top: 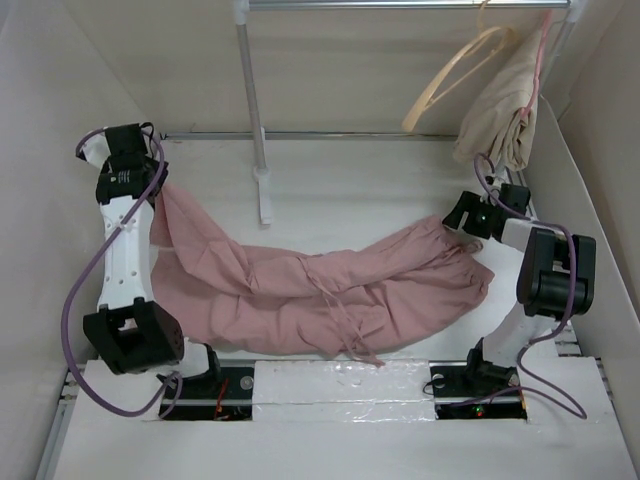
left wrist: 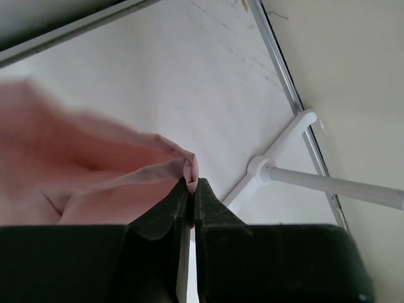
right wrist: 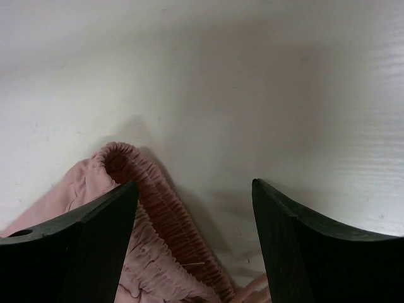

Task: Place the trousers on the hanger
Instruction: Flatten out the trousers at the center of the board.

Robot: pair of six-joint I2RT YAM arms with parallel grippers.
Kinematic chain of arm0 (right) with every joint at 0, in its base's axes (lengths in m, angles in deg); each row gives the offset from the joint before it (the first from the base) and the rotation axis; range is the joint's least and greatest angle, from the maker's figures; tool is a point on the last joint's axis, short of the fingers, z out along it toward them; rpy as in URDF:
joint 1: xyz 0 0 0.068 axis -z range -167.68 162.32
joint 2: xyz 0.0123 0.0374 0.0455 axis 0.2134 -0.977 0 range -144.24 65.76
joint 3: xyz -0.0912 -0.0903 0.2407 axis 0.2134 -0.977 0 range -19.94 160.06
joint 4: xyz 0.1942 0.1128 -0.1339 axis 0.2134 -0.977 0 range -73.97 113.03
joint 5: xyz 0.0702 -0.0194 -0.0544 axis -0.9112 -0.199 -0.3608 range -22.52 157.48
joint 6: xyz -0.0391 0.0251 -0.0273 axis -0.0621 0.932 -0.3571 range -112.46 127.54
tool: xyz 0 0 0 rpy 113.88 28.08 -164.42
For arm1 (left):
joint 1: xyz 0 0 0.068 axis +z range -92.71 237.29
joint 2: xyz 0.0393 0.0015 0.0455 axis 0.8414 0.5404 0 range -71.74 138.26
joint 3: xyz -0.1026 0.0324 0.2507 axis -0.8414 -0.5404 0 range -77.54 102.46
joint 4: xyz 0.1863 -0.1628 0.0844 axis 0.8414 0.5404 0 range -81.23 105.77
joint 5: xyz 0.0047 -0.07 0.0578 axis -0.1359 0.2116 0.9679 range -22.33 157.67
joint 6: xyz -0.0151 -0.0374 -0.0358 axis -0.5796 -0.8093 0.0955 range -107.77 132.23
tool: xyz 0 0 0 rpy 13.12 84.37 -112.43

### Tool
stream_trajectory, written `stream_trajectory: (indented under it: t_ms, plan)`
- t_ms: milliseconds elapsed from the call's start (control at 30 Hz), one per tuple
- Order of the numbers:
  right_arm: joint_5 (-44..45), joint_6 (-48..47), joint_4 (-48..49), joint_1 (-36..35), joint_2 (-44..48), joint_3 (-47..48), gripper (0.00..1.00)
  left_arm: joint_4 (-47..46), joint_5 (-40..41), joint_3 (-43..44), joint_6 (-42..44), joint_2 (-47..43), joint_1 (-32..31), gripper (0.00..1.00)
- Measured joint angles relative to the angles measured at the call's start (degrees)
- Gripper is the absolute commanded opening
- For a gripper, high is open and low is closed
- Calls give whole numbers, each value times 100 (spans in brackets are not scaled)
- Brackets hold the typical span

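L gripper: jaws fully closed, pinching a thin fold edge of the dusty-pink soft cloth trousers; the cloth trails back under and to one side of the fingertips. R gripper: jaws wide apart, holding nothing. The gathered waistband lies on the white table just beside and partly under one finger, with bare table between the tips. The rest of the trousers lies slack and bunched on the table between the two grippers, drawstring loose toward the arm bases. Target, the pale cream-tan curved hanger, hangs tilted from the metal rail, well above and fwd of the R gripper and far across from the L gripper, close beside a beige folded garment. Est. step: R gripper to take the waistband. Risks: (1) the L pinch covers a small edge only, so a pull or lift may slip the cloth out; (2) if R jaws close as now placed they may catch one layer or miss, since the waistband sits off-centre; (3) a lift with one end free drags the cloth and the drawstring may snag; (4) the hanger hangs free, so a push by cloth or finger may swing it or knock it into the beige garment.
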Motion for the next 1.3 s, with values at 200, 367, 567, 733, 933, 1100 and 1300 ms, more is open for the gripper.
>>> stream_trajectory:
  t_ms: [200, 367, 567, 733, 933, 1100, 1300]
  plan:
    - [-402, -2, 560, 7, 245, -295, 77, -387, 114, 234, 181, 286, -2, 0]
    - [-890, 50, 968, 7, 380, -310, 79, -682, 164, 433, 310, 846, 0, 0]
    - [-1182, 164, 1320, -26, 79, -363, 78, -769, 48, 529, 402, 1423, 55, 0]
    - [-1314, 227, 1499, -87, -271, -365, 44, -852, -61, 529, 417, 1502, 212, 0]
    - [-1635, 566, 2028, -166, -398, -570, 0, -935, -170, 516, 435, 1502, 236, 0]
    - [-1674, 831, 2446, -168, 245, -1141, 0, -1130, -315, 243, 407, 1370, 229, 0]
    - [-1320, 715, 1663, 92, 2317, -1880, 0, -1176, -461, -46, 256, 944, 225, 0]
